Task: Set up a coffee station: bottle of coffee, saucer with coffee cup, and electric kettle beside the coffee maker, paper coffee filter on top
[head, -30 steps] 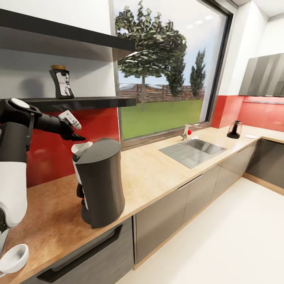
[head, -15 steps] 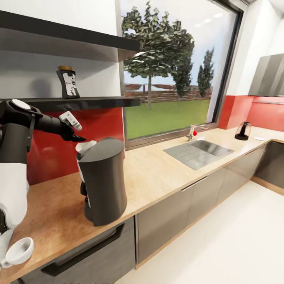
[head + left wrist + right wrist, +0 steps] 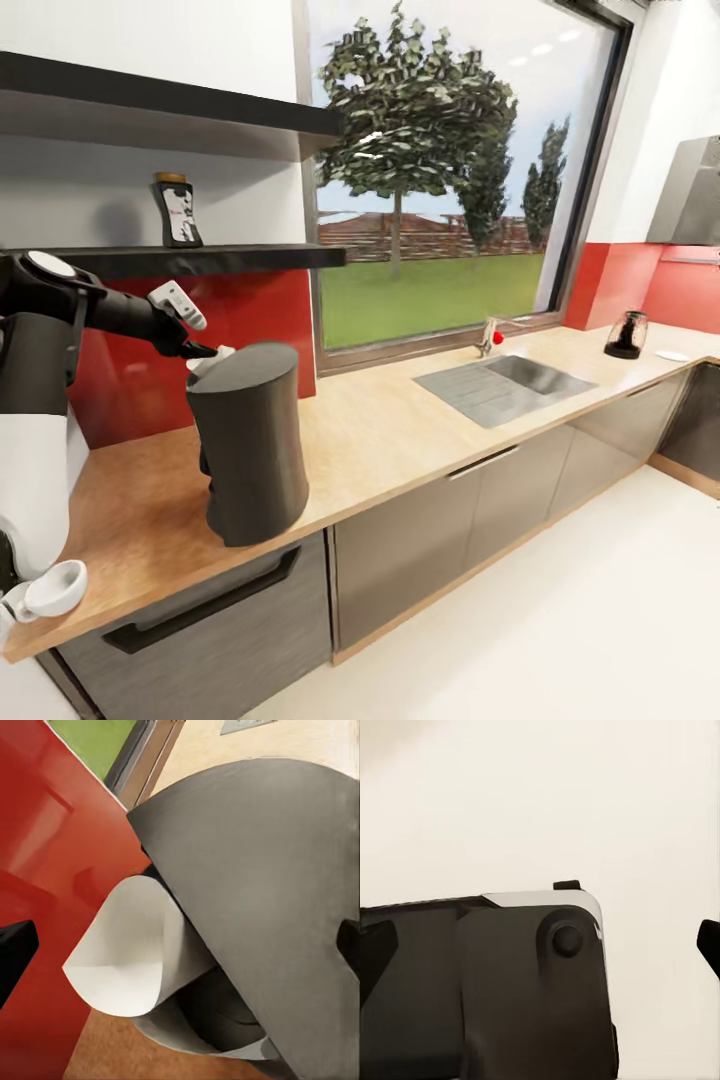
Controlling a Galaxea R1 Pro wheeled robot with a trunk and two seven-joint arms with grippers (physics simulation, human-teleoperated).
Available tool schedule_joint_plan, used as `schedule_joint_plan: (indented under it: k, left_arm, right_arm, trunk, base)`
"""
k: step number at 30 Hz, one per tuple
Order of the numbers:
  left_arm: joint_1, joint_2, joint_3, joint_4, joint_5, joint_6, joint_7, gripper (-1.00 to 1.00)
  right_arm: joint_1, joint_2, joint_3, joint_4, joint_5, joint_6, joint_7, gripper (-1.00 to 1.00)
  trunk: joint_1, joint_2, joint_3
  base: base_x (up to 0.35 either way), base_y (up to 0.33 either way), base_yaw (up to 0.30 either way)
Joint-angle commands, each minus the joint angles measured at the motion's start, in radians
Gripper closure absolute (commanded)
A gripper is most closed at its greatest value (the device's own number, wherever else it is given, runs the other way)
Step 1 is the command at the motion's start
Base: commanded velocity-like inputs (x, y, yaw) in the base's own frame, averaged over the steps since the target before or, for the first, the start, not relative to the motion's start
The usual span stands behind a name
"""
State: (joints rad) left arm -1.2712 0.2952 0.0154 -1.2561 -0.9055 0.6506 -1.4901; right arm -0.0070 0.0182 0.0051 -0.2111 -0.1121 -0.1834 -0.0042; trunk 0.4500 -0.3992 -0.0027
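Looking down from the head camera, I've got the left gripper (image 3: 200,350) just above the back of the coffee maker (image 3: 250,440), which stands near the front edge of the countertop (image 3: 400,430). Left wrist shows the fingers (image 3: 15,949) spread wide, nothing between them, with the paper coffee filter (image 3: 131,952) below, tucked at the open rear of the machine's top and leaning out past the flat dark lid. Bottle of coffee (image 3: 177,210) upright on the kitchen shelf (image 3: 200,260), above and behind the maker. Coffee cup (image 3: 55,590) at the near left end of the counter, close to the edge. Electric kettle (image 3: 627,335) far off at the right end past the sink (image 3: 505,385), with the saucer (image 3: 673,356) just beside it. Right gripper (image 3: 540,937): black fingertips at both frame edges, held wide, a dark robot part beyond them over pale floor.
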Motion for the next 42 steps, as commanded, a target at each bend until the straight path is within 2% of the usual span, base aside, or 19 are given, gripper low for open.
schedule_joint_plan:
  k: [1,11,15,17,19,23,27,34,39,42]
  left_arm:
    - [-0.001,0.0,0.002,-0.004,-0.008,0.011,-0.009,-1.0]
    - [0.002,0.008,0.005,-0.014,-0.007,0.009,-0.01,-1.0]
    - [0.01,0.012,0.037,-0.013,-0.008,0.008,-0.009,-1.0]
    - [0.017,0.014,0.082,-0.013,-0.009,0.007,-0.008,-1.0]
    - [0.028,0.013,0.145,-0.013,-0.008,0.005,-0.003,-1.0]
    - [0.085,0.012,0.258,-0.015,-0.002,0.003,0.014,-1.0]
    - [0.149,0.008,0.319,-0.031,0.028,0.002,0.018,-1.0]
    - [0.253,-0.011,0.335,-0.059,0.106,-0.06,0.045,-1.0]
    - [0.323,-0.038,0.336,-0.061,0.151,-0.073,0.098,-1.0]
    - [0.351,-0.045,0.337,-0.061,0.174,-0.078,0.111,-1.0]
  right_arm:
    - [0.0,0.0,0.001,0.001,-0.009,-0.004,0.0,-1.0]
    - [-0.001,0.0,0.001,0.002,-0.009,-0.004,0.0,-1.0]
    - [0.0,0.0,0.001,0.002,-0.009,-0.004,0.0,-1.0]
    - [0.0,0.0,0.001,0.002,-0.009,-0.004,0.0,-1.0]
    - [-0.001,0.0,0.001,0.002,-0.009,-0.004,0.0,-1.0]
    - [-0.001,0.0,0.001,0.002,-0.009,-0.004,0.0,-1.0]
    - [-0.001,0.0,0.001,0.002,-0.009,-0.004,0.0,-1.0]
    - [-0.001,0.0,0.002,0.002,-0.009,-0.004,0.0,-1.0]
    - [-0.001,0.0,0.003,0.002,-0.009,-0.005,0.0,-1.0]
    - [0.0,0.0,0.003,0.002,-0.009,-0.005,0.0,-1.0]
  trunk:
    - [0.0,-0.001,-0.001]
    - [0.0,-0.001,-0.001]
    - [0.0,-0.001,-0.001]
    - [0.0,-0.001,-0.001]
    - [0.0,-0.001,-0.001]
    - [0.0,-0.001,-0.001]
    - [0.0,-0.001,-0.001]
    - [0.0,-0.001,-0.001]
    - [0.0,-0.001,-0.001]
    - [0.0,-0.001,-0.001]
  base:
    - [-0.234,-0.205,0.003]
    - [-0.166,-0.121,0.106]
    - [-0.014,-0.009,0.263]
    - [-0.004,-0.003,0.273]
    - [-0.002,-0.001,0.275]
    - [0.0,0.0,0.276]
    - [0.0,0.0,0.251]
    - [0.0,0.0,0.05]
    - [0.0,0.0,0.004]
    - [0.0,0.0,0.0]
